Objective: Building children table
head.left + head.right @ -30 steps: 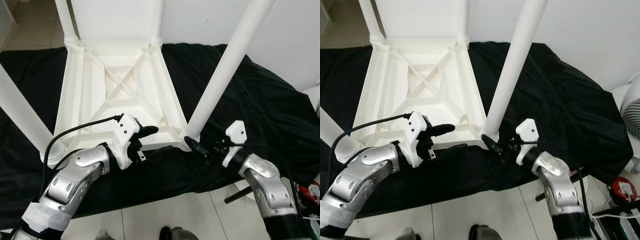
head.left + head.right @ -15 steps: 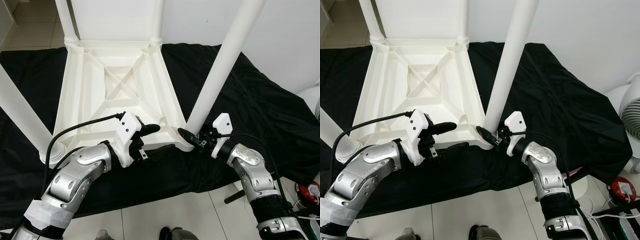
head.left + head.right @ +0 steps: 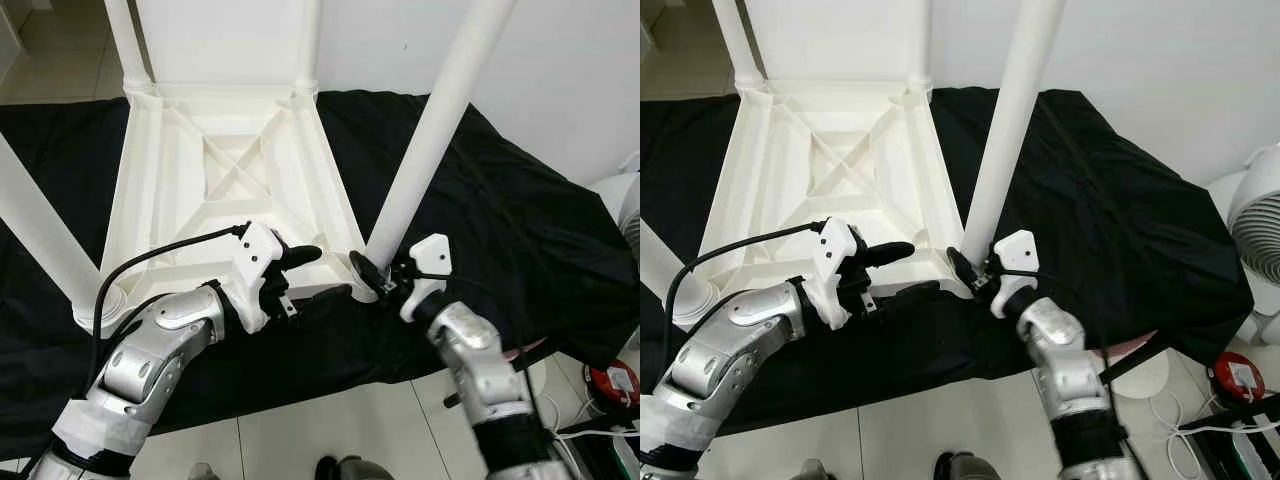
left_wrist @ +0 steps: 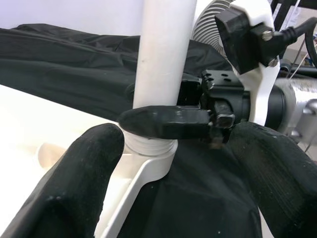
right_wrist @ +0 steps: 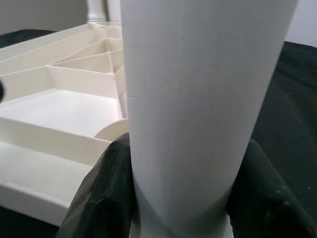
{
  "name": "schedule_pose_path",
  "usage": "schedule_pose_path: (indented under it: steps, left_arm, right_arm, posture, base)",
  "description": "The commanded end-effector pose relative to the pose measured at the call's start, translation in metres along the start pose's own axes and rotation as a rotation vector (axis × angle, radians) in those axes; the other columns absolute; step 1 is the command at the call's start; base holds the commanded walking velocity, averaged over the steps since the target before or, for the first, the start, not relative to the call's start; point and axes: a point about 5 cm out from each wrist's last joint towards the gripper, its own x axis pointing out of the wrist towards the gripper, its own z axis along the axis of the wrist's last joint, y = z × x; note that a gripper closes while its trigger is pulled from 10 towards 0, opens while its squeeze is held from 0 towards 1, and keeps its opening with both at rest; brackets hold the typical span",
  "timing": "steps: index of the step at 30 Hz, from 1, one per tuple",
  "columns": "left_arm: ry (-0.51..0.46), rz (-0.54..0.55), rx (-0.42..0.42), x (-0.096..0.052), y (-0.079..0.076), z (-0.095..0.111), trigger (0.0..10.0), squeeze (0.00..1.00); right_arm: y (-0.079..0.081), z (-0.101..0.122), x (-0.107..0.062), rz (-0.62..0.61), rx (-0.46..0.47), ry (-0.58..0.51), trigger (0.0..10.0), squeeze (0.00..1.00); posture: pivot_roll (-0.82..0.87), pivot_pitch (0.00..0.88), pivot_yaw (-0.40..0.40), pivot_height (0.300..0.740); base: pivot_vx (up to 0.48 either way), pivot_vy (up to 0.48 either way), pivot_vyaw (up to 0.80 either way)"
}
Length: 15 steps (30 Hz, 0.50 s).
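On black cloth (image 3: pixel 520 230), right gripper (image 3: pixel 372 278) jaws around table leg (image 3: pixel 420 150).

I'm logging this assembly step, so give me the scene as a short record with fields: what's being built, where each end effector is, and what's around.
item: white plastic table, upside down on a black cloth
legs: four white legs standing up from its corners
right end effector: fingers either side of the base of the near right leg, at its socket
left end effector: at the table's near edge, fingers spread, one finger over the rim
surroundings: white fan to the right, tiled floor in front
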Motion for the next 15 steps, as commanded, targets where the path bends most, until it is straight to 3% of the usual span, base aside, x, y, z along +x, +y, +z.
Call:
schedule_pose_path:
  steps: [1,7,10,12,15]
  left_arm:
    - [0.001,-0.061,0.006,0.001,-0.002,0.000,10.0,0.00]
    - [-0.006,-0.058,0.006,0.002,-0.001,0.000,10.0,0.00]
    - [-0.007,-0.056,0.007,0.003,-0.001,0.000,10.0,0.00]
    - [-0.011,-0.055,0.007,0.003,-0.001,0.001,10.0,0.00]
    - [-0.012,-0.055,0.007,0.003,-0.001,0.001,10.0,0.00]
  right_arm:
    - [0.000,-0.013,-0.004,-0.033,-0.001,0.079,0.0,0.00]
    - [0.011,-0.009,-0.003,-0.216,0.021,0.069,0.0,0.00]
    - [0.015,-0.007,-0.003,-0.233,0.027,0.070,0.0,0.00]
    - [0.019,-0.003,-0.002,-0.232,0.033,0.050,10.0,0.00]
    - [0.020,-0.001,-0.002,-0.230,0.037,0.040,10.0,0.00]
  posture:
    - [0.04,0.113,-0.072,0.740]
    - [0.03,0.122,-0.070,0.740]
    - [0.03,0.124,-0.068,0.740]
    - [0.03,0.125,-0.068,0.740]
    - [0.03,0.125,-0.068,0.740]
  base:
    - [0.000,0.000,0.00]
    - [0.000,0.000,0.00]
    - [0.000,0.000,0.00]
    - [0.000,0.000,0.00]
    - [0.000,0.000,0.00]
